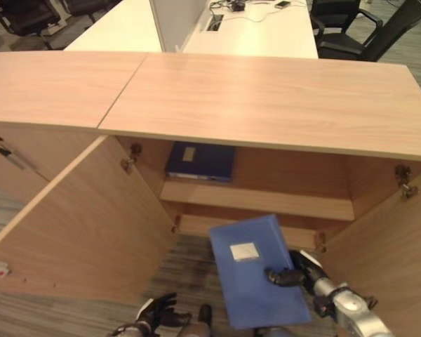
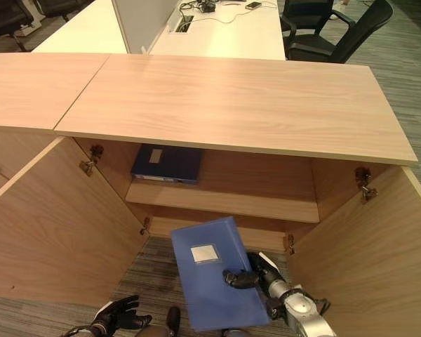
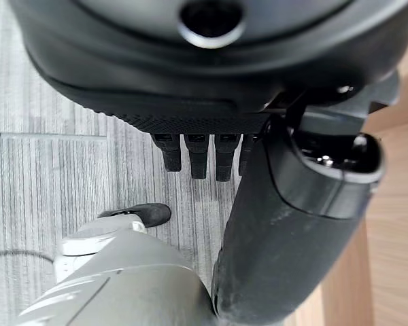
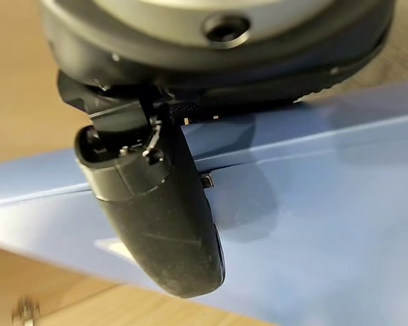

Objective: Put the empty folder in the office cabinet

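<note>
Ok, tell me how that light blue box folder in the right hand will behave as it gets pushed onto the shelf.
The light blue box folder probably stays stiff: it juts flat past the right hand without sagging. It seems light, since a pinch at one edge carries it. Its smooth face could slip or swing in that one-sided grip, so it may twist against the wooden shelf.
</note>
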Motion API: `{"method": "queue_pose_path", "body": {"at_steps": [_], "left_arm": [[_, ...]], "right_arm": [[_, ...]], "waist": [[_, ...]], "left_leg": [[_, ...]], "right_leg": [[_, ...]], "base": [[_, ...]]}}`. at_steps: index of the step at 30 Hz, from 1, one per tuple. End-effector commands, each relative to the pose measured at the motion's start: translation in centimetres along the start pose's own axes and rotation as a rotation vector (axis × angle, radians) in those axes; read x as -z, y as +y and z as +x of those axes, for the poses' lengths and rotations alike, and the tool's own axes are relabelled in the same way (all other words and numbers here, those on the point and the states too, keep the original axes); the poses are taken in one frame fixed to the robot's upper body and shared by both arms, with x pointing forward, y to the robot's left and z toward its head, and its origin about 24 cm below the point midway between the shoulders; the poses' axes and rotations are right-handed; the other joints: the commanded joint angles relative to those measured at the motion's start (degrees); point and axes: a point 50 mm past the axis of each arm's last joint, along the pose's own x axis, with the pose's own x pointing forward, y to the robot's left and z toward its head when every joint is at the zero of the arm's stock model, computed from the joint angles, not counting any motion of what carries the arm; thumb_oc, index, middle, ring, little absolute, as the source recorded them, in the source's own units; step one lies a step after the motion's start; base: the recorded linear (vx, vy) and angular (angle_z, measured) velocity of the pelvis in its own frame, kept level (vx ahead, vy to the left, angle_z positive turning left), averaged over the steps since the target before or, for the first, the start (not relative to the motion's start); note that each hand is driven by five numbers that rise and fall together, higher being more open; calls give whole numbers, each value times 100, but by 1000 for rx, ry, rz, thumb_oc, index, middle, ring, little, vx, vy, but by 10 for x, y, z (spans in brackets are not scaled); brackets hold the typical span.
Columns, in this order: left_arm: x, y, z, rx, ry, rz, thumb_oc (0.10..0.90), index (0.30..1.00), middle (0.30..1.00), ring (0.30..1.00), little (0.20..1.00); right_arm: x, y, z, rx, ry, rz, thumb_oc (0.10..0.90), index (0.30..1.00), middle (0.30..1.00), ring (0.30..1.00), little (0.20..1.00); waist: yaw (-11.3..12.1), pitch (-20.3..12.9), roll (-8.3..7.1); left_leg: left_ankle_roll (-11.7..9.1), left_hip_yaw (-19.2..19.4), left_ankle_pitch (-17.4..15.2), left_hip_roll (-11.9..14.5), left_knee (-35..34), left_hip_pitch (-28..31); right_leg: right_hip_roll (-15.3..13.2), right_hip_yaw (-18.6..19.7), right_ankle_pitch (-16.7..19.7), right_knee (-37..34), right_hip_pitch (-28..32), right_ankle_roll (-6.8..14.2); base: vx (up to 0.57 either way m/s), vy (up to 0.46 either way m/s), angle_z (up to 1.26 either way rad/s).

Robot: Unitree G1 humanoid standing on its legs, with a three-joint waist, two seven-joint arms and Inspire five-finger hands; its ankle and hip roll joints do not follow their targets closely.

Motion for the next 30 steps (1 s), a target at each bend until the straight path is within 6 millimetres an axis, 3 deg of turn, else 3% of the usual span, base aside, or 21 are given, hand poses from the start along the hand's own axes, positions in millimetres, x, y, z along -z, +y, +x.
{"method": "queue_pose_path", "body": {"at_steps": [1,4,5,6,8,10,11,12,13,14,16,18,19,26,30], "left_arm": [[32,12,-11,-25,134,109,800,900,900,900,900],[30,15,-11,-32,126,110,800,900,900,900,900],[27,19,-11,-41,117,117,800,900,900,900,900],[27,19,-11,-41,117,117,800,900,900,900,900],[28,21,-12,-56,117,110,800,900,900,900,900],[28,20,-12,-54,115,115,800,900,900,900,900],[35,18,-15,-53,119,110,800,900,900,900,900],[35,18,-15,-53,120,111,800,900,900,900,900],[45,14,-18,-47,149,105,800,900,900,900,900],[44,14,-18,-45,148,94,800,900,900,900,900],[44,12,-16,-38,150,113,800,900,900,900,900],[46,10,-17,-34,155,115,800,900,900,900,900],[57,8,-21,-24,190,121,800,900,900,900,900],[74,7,-30,27,241,175,800,900,900,900,900],[72,4,-29,59,224,206,800,900,900,900,900]], "right_arm": [[-39,6,11,-25,-190,-59,400,300,300,300,300],[-33,13,19,-17,-173,17,400,300,300,300,300],[-32,17,24,-8,-170,82,400,300,300,300,300],[-32,17,24,-8,-170,82,400,300,300,300,300],[-37,22,32,8,-199,206,400,300,300,300,300],[-35,23,33,22,-204,262,400,300,300,300,300],[-36,20,35,72,-233,384,400,300,300,300,300],[-36,20,35,72,-232,386,400,300,300,300,300],[-43,15,38,121,-284,501,400,300,300,300,300],[-46,11,38,145,-312,538,400,300,300,300,300],[-41,3,39,220,-325,659,400,300,300,300,300],[-39,-2,37,253,-340,714,400,300,300,300,300],[-40,-10,33,308,-390,807,400,300,300,300,300],[-46,-43,28,471,-511,1023,400,300,300,300,300],[-54,-58,31,526,-557,1097,400,300,300,300,300]], "waist": [[97,-543,-213],[192,-538,-257],[241,-460,-230],[248,-458,-234],[198,-293,-108],[186,-264,-46],[224,-272,-19],[206,-260,-26],[259,-259,-52],[263,-253,-55],[185,-276,-72],[200,-327,-93],[210,-477,-98],[305,-707,66],[404,-703,140]], "left_leg": [[-66,-213,167,-124,-234,-614],[67,-162,100,-170,-268,-452],[182,-176,21,-180,-271,-273],[184,-169,19,-182,-269,-273],[327,-185,-56,-150,-310,-30],[347,-215,-98,-122,-326,38],[334,-242,-241,-103,-331,192],[333,-263,-251,-111,-331,212],[220,-248,-389,-69,-331,300],[193,-249,-422,-65,-331,326],[155,-397,-483,-96,-331,375],[149,-389,-533,-113,-331,419],[96,-347,-591,-127,-331,437],[-142,-400,-645,77,-331,459],[-210,-467,-637,152,-331,448]], "right_leg": [[-234,225,-1097,-93,1046,437],[-323,272,-1182,643,791,568],[-295,241,-1090,1393,457,758],[-298,250,-1103,1421,441,761],[-319,38,-442,2539,-91,1048],[-325,-61,-429,2824,-260,1082],[-588,-421,-452,2674,-394,1031],[-600,-443,-479,2685,-367,1031],[-883,-891,-582,1715,-237,852],[-958,-963,-513,1436,-294,821],[-915,-714,-430,832,-262,838],[-919,-696,-320,619,-182,845],[-966,-792,-187,286,27,860],[-846,-1016,-236,-202,531,770],[-769,-1058,-330,-224,613,730]], "base": [[162,202,-1],[92,172,-8],[67,148,-16],[61,134,-18],[56,119,-16],[107,60,-4],[132,2,15],[272,-111,3],[198,-164,-3],[268,-202,-6],[137,-91,2],[130,-82,41],[171,-104,70],[117,-111,18],[51,-86,1]]}}
